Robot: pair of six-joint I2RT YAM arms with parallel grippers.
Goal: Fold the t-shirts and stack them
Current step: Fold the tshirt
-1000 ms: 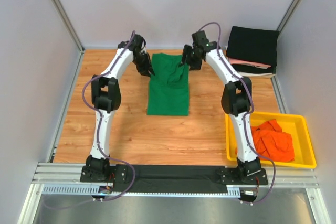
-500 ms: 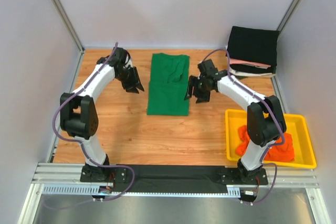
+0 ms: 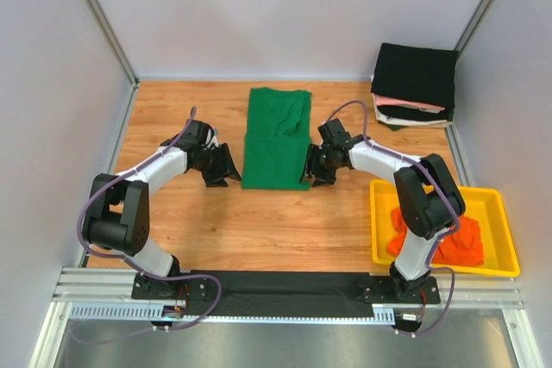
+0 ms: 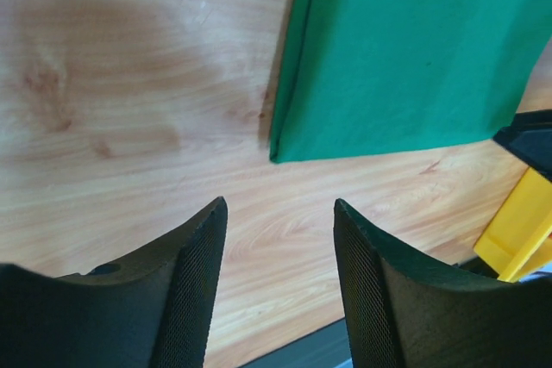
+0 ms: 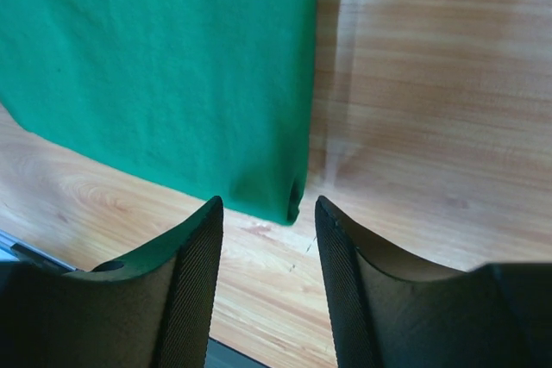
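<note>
Squarely flanked: near hem between both tools

I see the green t-shirt (image 3: 276,148) mid-tabletop (image 3: 259,230), its long axis running away from the bases. At its near corners sit the left tool (image 3: 226,170) and the right tool (image 3: 310,173), equally close, jaws parted and empty.

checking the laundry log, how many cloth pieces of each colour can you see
green shirt: 1
orange heap in the yellow tray: 1
black folded pieces: 2
pink-white folded layer: 1, perhaps more, too thin to count
total: at least 5 seen
</note>
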